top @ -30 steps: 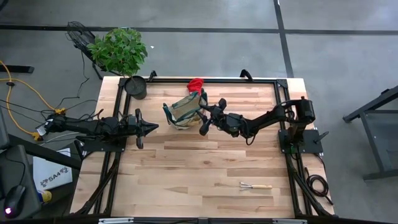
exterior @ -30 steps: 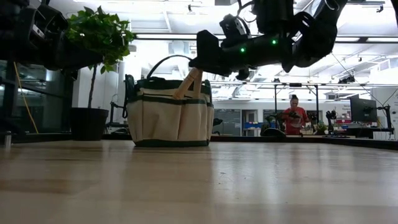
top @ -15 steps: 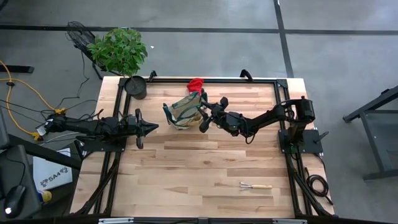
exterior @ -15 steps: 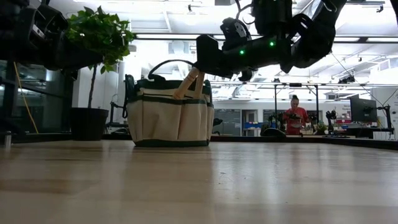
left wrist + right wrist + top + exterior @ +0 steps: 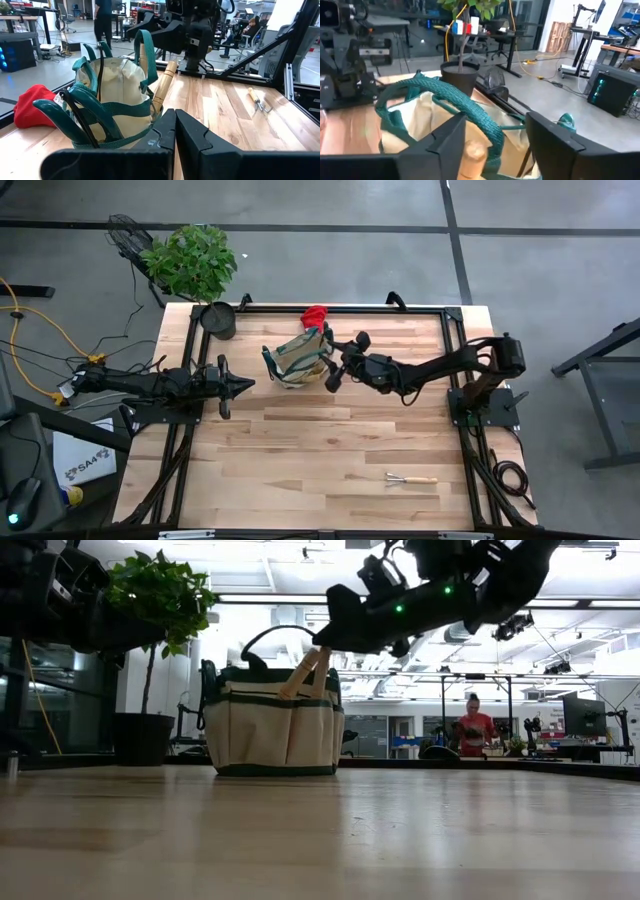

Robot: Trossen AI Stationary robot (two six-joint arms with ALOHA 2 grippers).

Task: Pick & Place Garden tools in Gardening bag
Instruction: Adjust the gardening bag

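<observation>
The tan gardening bag (image 5: 297, 359) with green trim stands upright at the table's far middle. Wooden tool handles (image 5: 308, 672) stick out of its mouth and lean on its rim. My right gripper (image 5: 338, 361) is open just above the bag's right side. In the right wrist view its fingers (image 5: 447, 142) stand on either side of a wooden handle end (image 5: 472, 152). The red glove (image 5: 315, 315) lies on the table behind the bag. The wooden-handled mini rake (image 5: 411, 479) lies near the front right. My left gripper (image 5: 240, 385) is shut, left of the bag.
A black pot (image 5: 218, 320) with a green plant stands at the table's far left corner. The bag's green carry handle (image 5: 455, 100) arches just ahead of my right gripper. A person (image 5: 473, 725) stands far off in the room behind. Bare wood lies at the front middle.
My right gripper has risen a little above the bag's mouth and drawn slightly toward the table's right edge, its arm tipping upward. The wooden handles have stayed leaning in the bag.
</observation>
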